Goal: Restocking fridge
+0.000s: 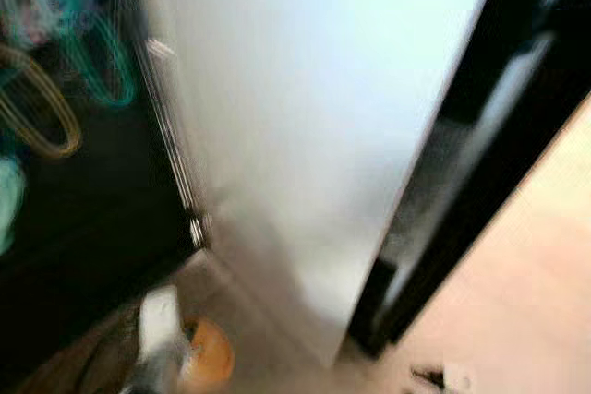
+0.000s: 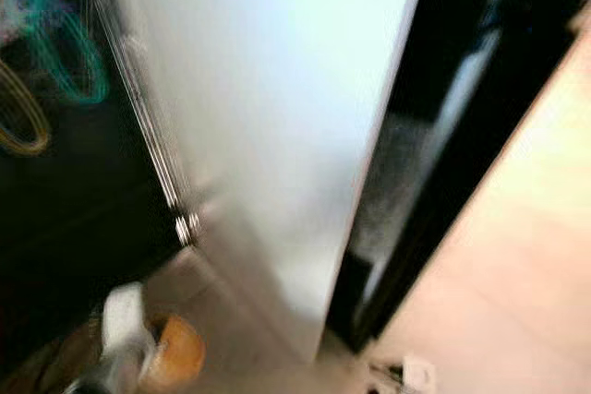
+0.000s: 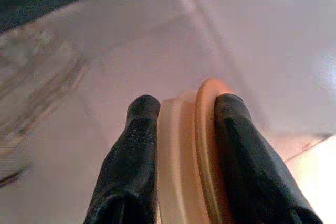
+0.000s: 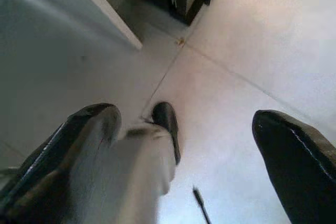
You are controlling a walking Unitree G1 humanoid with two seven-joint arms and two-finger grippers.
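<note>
The head views are blurred. A tall white fridge door [image 1: 314, 117] stands open before me, with the dark fridge opening [image 1: 480, 136] to its right. Low on the left, my left gripper [image 3: 181, 108] is shut on a pale round container [image 3: 176, 166] with an orange lid [image 3: 206, 129], one finger on each side. The same container [image 1: 208, 357] shows near the door's foot. My right gripper [image 4: 189, 124] hangs open over the pale floor, nothing between its fingers.
A dark area left of the door holds teal hoops [image 1: 102, 62] and a yellow hoop [image 1: 42, 108]. Pale flooring [image 1: 536, 283] spreads to the right. A person's leg and foot [image 4: 157, 129] show below the right gripper.
</note>
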